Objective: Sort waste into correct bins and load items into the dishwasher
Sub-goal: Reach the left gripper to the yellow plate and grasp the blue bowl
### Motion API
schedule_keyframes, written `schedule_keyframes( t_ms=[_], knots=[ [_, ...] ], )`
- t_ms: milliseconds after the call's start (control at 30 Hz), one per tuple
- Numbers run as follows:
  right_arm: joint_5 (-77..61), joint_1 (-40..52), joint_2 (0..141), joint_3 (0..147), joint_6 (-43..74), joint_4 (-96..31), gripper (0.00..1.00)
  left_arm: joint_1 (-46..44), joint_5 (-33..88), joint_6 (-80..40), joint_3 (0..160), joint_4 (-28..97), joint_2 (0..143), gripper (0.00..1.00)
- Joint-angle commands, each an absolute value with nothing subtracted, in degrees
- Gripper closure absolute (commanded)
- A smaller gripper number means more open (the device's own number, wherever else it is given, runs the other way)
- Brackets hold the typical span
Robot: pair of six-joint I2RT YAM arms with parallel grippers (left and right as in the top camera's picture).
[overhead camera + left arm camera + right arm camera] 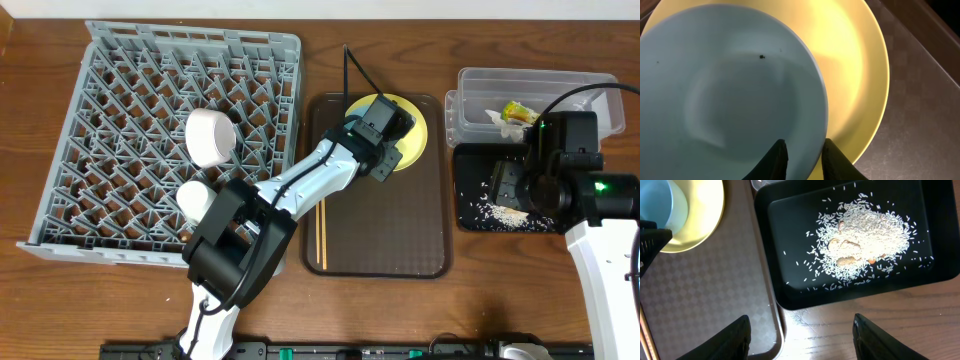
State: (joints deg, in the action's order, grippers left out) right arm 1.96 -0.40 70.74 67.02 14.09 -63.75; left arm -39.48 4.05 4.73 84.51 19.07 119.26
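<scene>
A light blue bowl (730, 90) sits on the round yellow plate (855, 60) at the back of the brown tray (390, 230). My left gripper (804, 150) is closing on the bowl's rim, one finger inside and one outside over the plate. My right gripper (802, 337) hangs open over the black tray (790, 240), which holds a heap of rice scraps (865, 235). The clear tub (480, 85) holds a yellow-green wrapper (517, 111). Wooden chopsticks (322, 235) lie on the brown tray.
The grey dish rack (120, 150) fills the left of the table, with a pinkish-white bowl (210, 135) and a small white cup (197, 197) in it. A few rice grains lie loose in the black tray.
</scene>
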Motion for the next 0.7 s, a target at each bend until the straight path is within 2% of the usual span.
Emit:
schedule_keyframes(
  t_ms=[0, 333, 400, 500, 567, 667],
  knots=[
    [2.5, -1.5, 70.39, 67.44, 14.96, -64.14, 0.37, -39.31, 3.11, 4.91, 85.21, 19.18, 119.61, 0.76],
    [2.5, -1.5, 70.39, 67.44, 14.96, -64.51, 0.37, -39.31, 1.37, 4.95, 84.55, 19.14, 119.92, 0.77],
    [2.5, -1.5, 70.39, 67.44, 14.96, -64.51, 0.37, -39.31, -0.43, 4.93, 84.55, 19.14, 119.92, 0.81],
    [2.5, -1.5, 70.39, 67.44, 14.96, -64.58, 0.37, -39.31, -1.83, 4.91, 84.55, 19.16, 119.92, 0.81],
    [2.5, -1.5, 70.39, 67.44, 14.94, -64.58, 0.37, -39.31, -2.24, 4.93, 84.55, 19.16, 119.92, 0.88],
    [2.5, -1.5, 70.39, 67.44, 14.96, -64.55, 0.37, -39.31, -2.22, 4.93, 84.55, 19.14, 119.92, 0.93]
  ],
)
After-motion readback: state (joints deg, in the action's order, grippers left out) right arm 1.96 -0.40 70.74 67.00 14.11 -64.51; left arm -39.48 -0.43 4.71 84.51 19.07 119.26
